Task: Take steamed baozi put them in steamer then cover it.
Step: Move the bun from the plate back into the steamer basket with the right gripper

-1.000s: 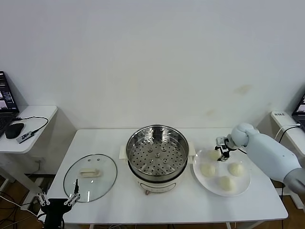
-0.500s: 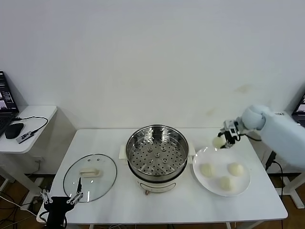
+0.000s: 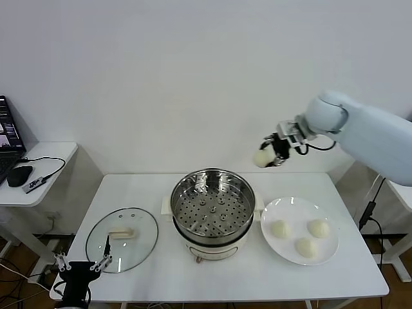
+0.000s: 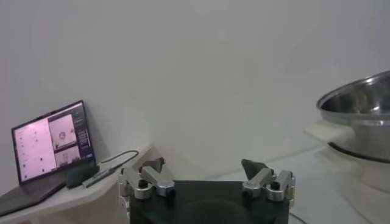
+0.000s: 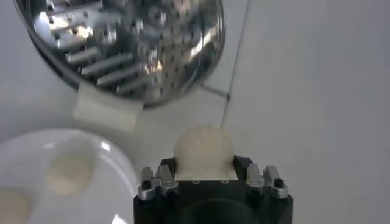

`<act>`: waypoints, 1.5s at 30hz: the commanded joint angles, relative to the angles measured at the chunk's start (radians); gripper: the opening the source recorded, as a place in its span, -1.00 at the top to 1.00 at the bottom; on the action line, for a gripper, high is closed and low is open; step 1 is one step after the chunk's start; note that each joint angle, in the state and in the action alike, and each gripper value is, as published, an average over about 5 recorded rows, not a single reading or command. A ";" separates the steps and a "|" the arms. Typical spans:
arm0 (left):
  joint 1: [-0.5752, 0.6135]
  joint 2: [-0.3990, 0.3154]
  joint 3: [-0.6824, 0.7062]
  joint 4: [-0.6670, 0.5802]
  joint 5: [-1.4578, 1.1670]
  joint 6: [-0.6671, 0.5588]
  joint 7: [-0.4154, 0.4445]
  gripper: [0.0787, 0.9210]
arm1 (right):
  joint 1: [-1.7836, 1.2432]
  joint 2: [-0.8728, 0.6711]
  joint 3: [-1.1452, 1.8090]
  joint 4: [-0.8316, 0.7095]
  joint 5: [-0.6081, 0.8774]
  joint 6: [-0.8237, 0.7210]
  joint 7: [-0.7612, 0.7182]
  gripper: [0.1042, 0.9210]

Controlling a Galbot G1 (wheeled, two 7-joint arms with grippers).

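My right gripper (image 3: pixel 267 156) hangs in the air above the table, just right of the steamer (image 3: pixel 212 212), and is shut on a cream-white baozi (image 3: pixel 262 158). In the right wrist view that baozi (image 5: pixel 204 152) sits between the jaws, with the steamer's perforated tray (image 5: pixel 122 42) below and to one side. Three more baozi (image 3: pixel 280 229) lie on the white plate (image 3: pixel 288 206). The glass cover (image 3: pixel 122 239) with its cream handle lies flat on the table, left of the steamer. My left gripper (image 3: pixel 82 266) is parked high above the table's front left corner, jaws open and empty (image 4: pixel 203 167).
A side table (image 3: pixel 45 164) at far left carries a laptop (image 4: pixel 50 140), a mouse and a cable. The white wall stands close behind the work table. The steamer's cream side handle (image 5: pixel 105 113) juts toward the plate.
My right gripper lifted one baozi off the plate and carried it up and left toward the steamer. The left arm barely shifted.
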 commanded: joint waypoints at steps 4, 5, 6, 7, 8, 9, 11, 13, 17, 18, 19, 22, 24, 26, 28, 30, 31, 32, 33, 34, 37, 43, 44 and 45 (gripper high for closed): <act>-0.008 -0.004 -0.005 -0.017 0.000 0.000 0.001 -0.77 | 0.091 0.248 -0.185 0.053 -0.034 0.180 0.077 -0.20; -0.009 -0.005 -0.006 -0.020 0.000 0.001 0.001 -0.77 | 0.083 0.262 -0.194 0.045 -0.074 0.211 0.083 -0.19; -0.010 -0.005 -0.008 -0.022 0.000 0.001 0.001 -0.77 | 0.073 0.277 -0.202 0.034 -0.122 0.246 0.089 -0.19; -0.012 -0.006 -0.008 -0.023 0.000 0.002 0.001 -0.77 | 0.062 0.287 -0.208 0.022 -0.164 0.275 0.095 -0.19; -0.013 -0.007 -0.009 -0.025 0.000 0.002 0.000 -0.77 | 0.050 0.295 -0.212 0.008 -0.202 0.303 0.102 -0.19; -0.014 -0.010 -0.009 -0.026 0.000 0.003 0.000 -0.77 | 0.037 0.303 -0.216 -0.007 -0.244 0.333 0.109 -0.19; -0.016 -0.015 -0.007 -0.029 0.001 0.004 -0.001 -0.77 | 0.011 0.316 -0.220 -0.036 -0.298 0.377 0.121 -0.20; -0.019 -0.019 -0.003 -0.031 0.003 0.006 -0.001 -0.77 | -0.014 0.326 -0.218 -0.062 -0.339 0.416 0.136 -0.19; -0.030 -0.021 0.000 -0.035 0.005 0.016 -0.001 -0.77 | -0.069 0.343 -0.204 -0.107 -0.416 0.475 0.176 -0.20; -0.033 -0.021 0.001 -0.037 0.006 0.019 -0.001 -0.77 | -0.084 0.348 -0.197 -0.119 -0.437 0.487 0.186 -0.20; -0.035 -0.022 0.002 -0.038 0.006 0.022 -0.001 -0.77 | -0.098 0.352 -0.192 -0.132 -0.458 0.499 0.196 -0.20; -0.037 -0.022 0.007 -0.045 0.010 0.026 -0.001 -0.77 | -0.133 0.370 -0.176 -0.175 -0.515 0.532 0.222 -0.20; -0.037 -0.022 0.009 -0.047 0.012 0.027 -0.001 -0.77 | -0.149 0.382 -0.168 -0.200 -0.540 0.548 0.236 -0.20; -0.036 -0.022 0.010 -0.049 0.013 0.028 -0.001 -0.77 | -0.160 0.392 -0.163 -0.217 -0.552 0.559 0.246 -0.20; -0.036 -0.023 0.010 -0.049 0.014 0.028 -0.001 -0.77 | -0.168 0.401 -0.160 -0.228 -0.562 0.565 0.253 -0.20; -0.036 -0.023 0.010 -0.050 0.014 0.028 -0.001 -0.77 | -0.173 0.408 -0.159 -0.240 -0.573 0.569 0.257 -0.20; -0.036 -0.024 0.010 -0.050 0.014 0.027 -0.001 -0.77 | -0.175 0.412 -0.158 -0.247 -0.578 0.572 0.258 -0.21; -0.035 -0.024 0.010 -0.051 0.014 0.027 -0.001 -0.77 | -0.176 0.415 -0.157 -0.252 -0.582 0.574 0.260 -0.21; -0.034 -0.024 0.010 -0.052 0.014 0.027 -0.001 -0.77 | -0.175 0.418 -0.157 -0.258 -0.584 0.577 0.262 -0.22; -0.033 -0.024 0.010 -0.053 0.014 0.027 -0.001 -0.77 | -0.174 0.420 -0.156 -0.263 -0.585 0.580 0.264 -0.23; -0.028 -0.025 0.009 -0.055 0.013 0.026 -0.002 -0.77 | -0.161 0.419 -0.157 -0.267 -0.577 0.588 0.271 -0.35; -0.022 -0.022 0.008 -0.064 0.012 0.027 -0.001 -0.77 | -0.052 0.371 -0.177 -0.171 -0.366 0.530 0.215 -0.71; -0.022 -0.021 0.008 -0.066 0.011 0.028 -0.001 -0.77 | -0.019 0.353 -0.185 -0.141 -0.299 0.498 0.192 -0.73; -0.023 -0.019 0.008 -0.067 0.011 0.029 0.000 -0.77 | 0.015 0.334 -0.193 -0.107 -0.230 0.460 0.167 -0.75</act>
